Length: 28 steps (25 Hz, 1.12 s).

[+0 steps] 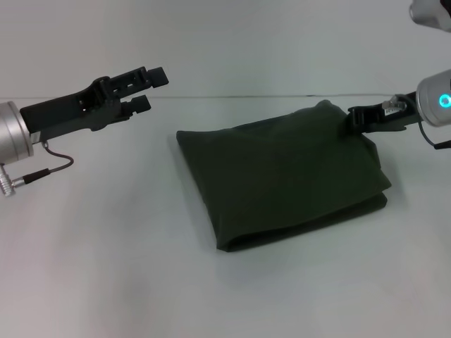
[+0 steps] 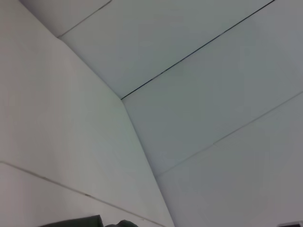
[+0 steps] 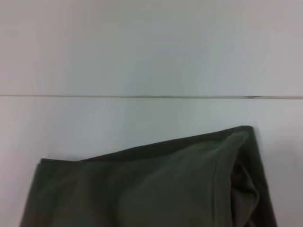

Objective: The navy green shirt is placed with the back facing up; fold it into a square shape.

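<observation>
The navy green shirt (image 1: 282, 176) lies folded into a rough square, several layers thick, in the middle of the table, its plain side up. My right gripper (image 1: 357, 118) is at the shirt's far right corner, touching the cloth's edge. In the right wrist view the shirt (image 3: 156, 189) fills the lower part, with a folded edge and a corner showing. My left gripper (image 1: 149, 89) hangs open above the table, to the left of the shirt and clear of it, holding nothing. No part of the shirt (image 2: 75, 221) shows in the left wrist view.
The pale table (image 1: 106, 267) spreads wide around the shirt. A white wall (image 1: 232, 42) rises behind the table's far edge. A grey cable (image 1: 49, 169) hangs under my left wrist.
</observation>
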### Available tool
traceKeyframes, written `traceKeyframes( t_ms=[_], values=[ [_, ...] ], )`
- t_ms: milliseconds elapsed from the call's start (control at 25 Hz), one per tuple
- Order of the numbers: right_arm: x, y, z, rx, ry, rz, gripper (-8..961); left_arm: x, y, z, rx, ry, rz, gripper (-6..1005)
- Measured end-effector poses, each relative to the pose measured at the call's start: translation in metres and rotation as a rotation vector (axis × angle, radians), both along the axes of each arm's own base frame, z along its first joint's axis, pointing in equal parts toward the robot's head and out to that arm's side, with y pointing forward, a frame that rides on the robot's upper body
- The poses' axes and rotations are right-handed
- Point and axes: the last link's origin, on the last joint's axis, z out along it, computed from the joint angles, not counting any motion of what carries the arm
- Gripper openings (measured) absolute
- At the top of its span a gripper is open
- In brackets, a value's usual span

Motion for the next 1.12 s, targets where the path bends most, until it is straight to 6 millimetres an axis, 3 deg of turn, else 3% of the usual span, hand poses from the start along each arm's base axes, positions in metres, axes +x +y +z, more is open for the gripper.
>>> traceKeyframes(
  t_ms=[400, 720, 840, 960, 1120],
  values=[
    [0.021, 0.0, -0.015, 0.01, -0.07, -0.042, 53, -0.002, 0.0, 0.001, 0.008, -0.005, 0.008, 918],
    [0.032, 0.011, -0.006, 0.106, -0.141, -0.052, 175, -0.003, -0.001, 0.003, 0.016, -0.017, 0.013, 918],
    [0.036, 0.015, 0.007, 0.149, -0.135, -0.071, 231, -0.004, -0.002, 0.003, 0.016, -0.018, 0.014, 918],
    [0.041, 0.016, 0.034, 0.193, -0.086, -0.113, 306, -0.003, -0.003, 0.003, 0.002, -0.02, 0.007, 917],
    [0.05, -0.005, 0.077, 0.237, 0.098, -0.112, 356, -0.002, -0.016, -0.001, -0.102, -0.026, -0.018, 917]
  ],
)
